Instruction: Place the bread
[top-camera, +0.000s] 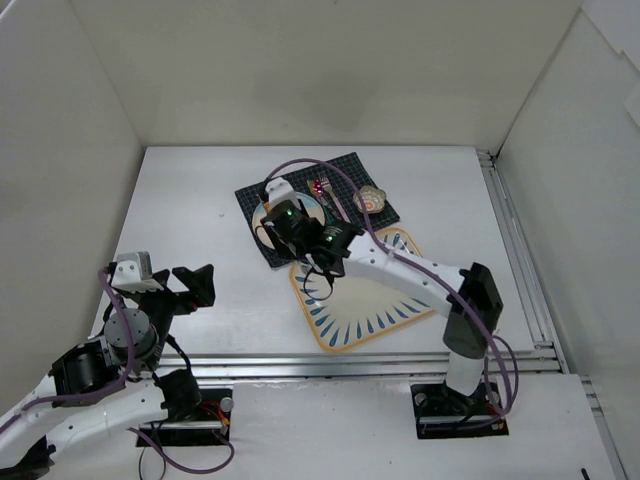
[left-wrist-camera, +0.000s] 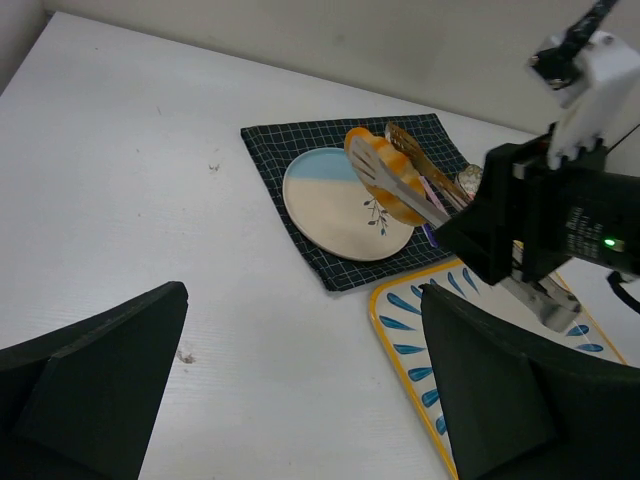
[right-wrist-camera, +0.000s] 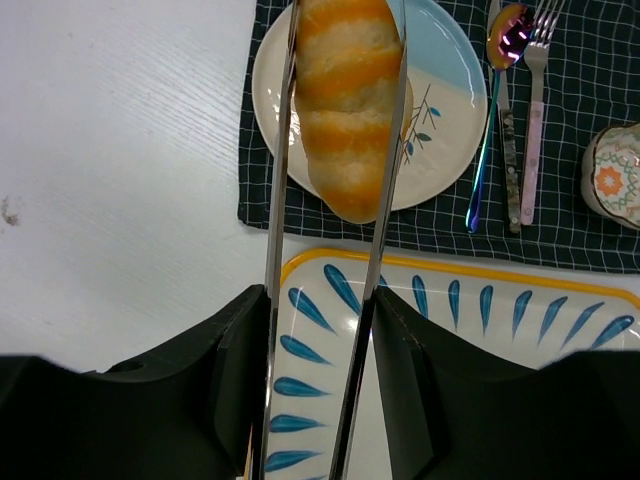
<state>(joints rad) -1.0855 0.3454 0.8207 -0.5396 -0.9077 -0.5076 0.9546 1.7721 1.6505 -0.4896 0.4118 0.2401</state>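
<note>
Aloft: golden-brown oblong bread roll (right-wrist-camera: 345, 110), glossy, orange-banded, pinched in thin metal tongs (right-wrist-camera: 275, 200) above cream-and-blue round plate (right-wrist-camera: 440, 120). Right gripper (right-wrist-camera: 322, 330) clamped on tongs. Left gripper (top-camera: 195, 287) spread, well apart. Iridescent spoon (right-wrist-camera: 485, 150) and pink-handled fork (right-wrist-camera: 535, 110) beside plate.

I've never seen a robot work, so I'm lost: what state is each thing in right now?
bread: clamped in the tongs, over the round plate.
tongs: squeezed shut on the bread.
right gripper: shut on the tongs.
left gripper: open, empty.
round plate: flat on the checked cloth.
</note>
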